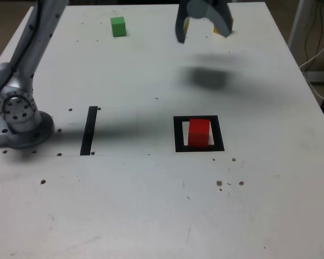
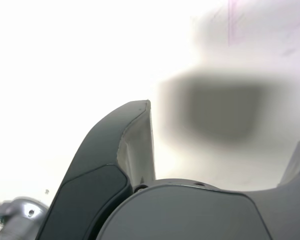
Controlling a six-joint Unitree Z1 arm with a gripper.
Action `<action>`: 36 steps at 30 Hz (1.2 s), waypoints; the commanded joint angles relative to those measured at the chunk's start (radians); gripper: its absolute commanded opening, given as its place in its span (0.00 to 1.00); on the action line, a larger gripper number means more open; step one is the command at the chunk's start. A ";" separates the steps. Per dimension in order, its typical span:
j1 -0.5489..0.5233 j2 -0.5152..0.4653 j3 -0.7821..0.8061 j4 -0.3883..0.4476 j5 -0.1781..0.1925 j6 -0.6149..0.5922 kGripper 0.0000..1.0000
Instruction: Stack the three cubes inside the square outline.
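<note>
Red cube [image 1: 199, 132] inside square outline [image 1: 178, 135], black strip [image 1: 89, 130] apart

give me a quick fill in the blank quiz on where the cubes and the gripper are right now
1. The cube standing inside the square outline is ____.
2. The green cube sits near the table's far edge, to the exterior view's ____ of the gripper.
3. The gripper's fingers are spread ____, holding nothing.
4. The cube partly hidden behind the gripper is ____.

Missing words: red; left; open; yellow
</note>
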 commanded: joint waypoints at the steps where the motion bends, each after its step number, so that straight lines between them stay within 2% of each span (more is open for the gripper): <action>1: 0.015 0.034 -0.227 0.017 0.004 0.048 1.00; 13: 0.125 0.184 -0.502 0.063 0.011 0.191 0.97; 19: 0.178 0.268 -0.633 0.050 0.056 0.297 0.97; 22: 0.192 0.291 -0.663 0.029 0.081 0.384 0.97; 26: 0.197 0.315 -0.681 0.003 0.089 0.476 0.97; 36: 0.198 0.370 -0.679 -0.058 0.091 0.516 0.96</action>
